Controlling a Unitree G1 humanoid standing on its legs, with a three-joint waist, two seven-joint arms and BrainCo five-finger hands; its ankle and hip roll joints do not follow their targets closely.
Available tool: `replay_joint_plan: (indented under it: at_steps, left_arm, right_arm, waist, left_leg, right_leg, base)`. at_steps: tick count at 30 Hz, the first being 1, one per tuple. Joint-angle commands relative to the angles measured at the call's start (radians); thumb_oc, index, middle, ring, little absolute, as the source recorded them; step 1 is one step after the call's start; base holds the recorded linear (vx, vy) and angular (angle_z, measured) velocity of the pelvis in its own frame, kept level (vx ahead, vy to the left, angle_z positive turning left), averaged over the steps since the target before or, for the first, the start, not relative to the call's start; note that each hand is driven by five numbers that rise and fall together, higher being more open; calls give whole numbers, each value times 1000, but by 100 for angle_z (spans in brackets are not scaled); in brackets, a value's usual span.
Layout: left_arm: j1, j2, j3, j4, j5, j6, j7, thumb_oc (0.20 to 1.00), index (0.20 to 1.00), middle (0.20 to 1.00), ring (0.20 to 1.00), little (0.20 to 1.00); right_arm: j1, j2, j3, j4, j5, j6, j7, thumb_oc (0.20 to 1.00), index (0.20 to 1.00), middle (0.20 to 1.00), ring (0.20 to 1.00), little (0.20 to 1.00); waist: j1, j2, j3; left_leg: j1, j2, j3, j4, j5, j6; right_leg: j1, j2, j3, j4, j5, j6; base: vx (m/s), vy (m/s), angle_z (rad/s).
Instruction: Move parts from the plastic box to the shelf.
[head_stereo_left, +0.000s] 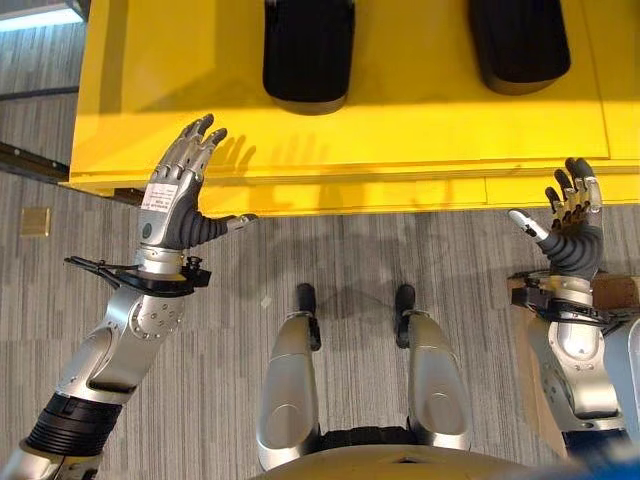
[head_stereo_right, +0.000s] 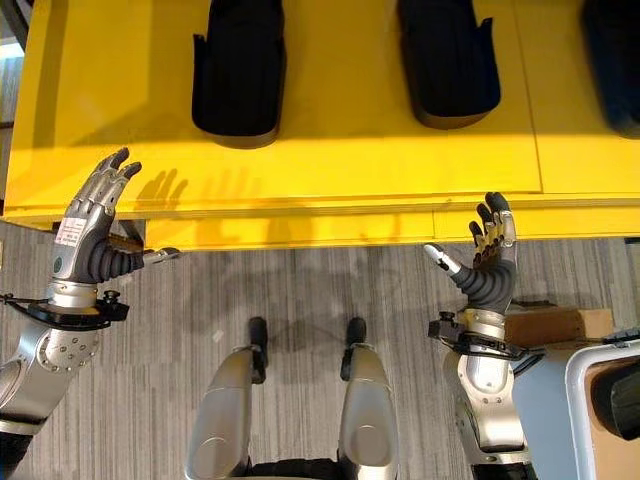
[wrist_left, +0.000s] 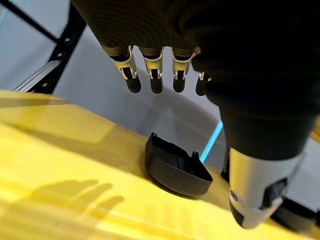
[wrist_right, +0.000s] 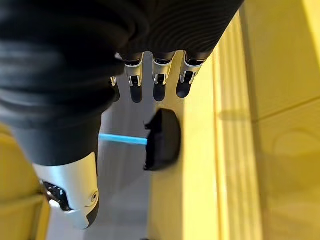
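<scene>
Parts (head_stereo_right: 239, 70) sit unlabelled on yellow shelf (head_stereo_right: 340, 170), both hands empty.

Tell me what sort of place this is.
Probably a factory or warehouse work area. A bright yellow shelf carries identical black moulded parts set in a row, the floor is grey striped carpet, and a box stands at the robot's right. Both hands, left hand and right hand, are open and empty.
</scene>
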Motion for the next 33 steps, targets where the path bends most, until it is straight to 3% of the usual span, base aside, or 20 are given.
replay_joint_plan:
  at_steps: [1,8,23,33]
  left_arm:
    - [-5,-1,-4,38,51,7,31,1000,1000,1000,1000,1000]
    - [-93,-57,-71,141,42,31,12,1000,1000,1000,1000,1000]
    - [-317,-49,-245,286,-31,27,-136,1000,1000,1000,1000,1000]
    - [-387,-76,-321,376,-45,37,-170,1000,1000,1000,1000,1000]
  right_arm:
    - [-13,11,-39,-65,-13,-55,0,1000,1000,1000,1000,1000]
    - [11,29,-35,-63,-5,-41,9,1000,1000,1000,1000,1000]
    - [49,39,-41,-85,31,-8,64,1000,1000,1000,1000,1000]
    - [59,40,-37,-96,26,-2,81,1000,1000,1000,1000,1000]
  waist:
    - [-1,-18,-104]
    - [-19,-22,-113]
    - [-56,-19,-128]
    - [-69,-18,-123]
  left_leg:
    - [-24,41,-41,-17,35,-24]
    - [-25,46,-30,-18,35,-29]
    - [-14,57,-18,-15,32,-38]
    - [-14,61,-14,-14,34,-41]
  right_leg:
    - [63,-32,-35,-35,-4,29]
    - [55,-29,-26,-32,-6,27]
    - [57,-23,-3,-35,-5,28]
    - [53,-19,2,-29,-7,28]
  base:
    - [6,11,-8]
    - [0,4,-3]
    - [16,2,-7]
    - [2,0,-1]
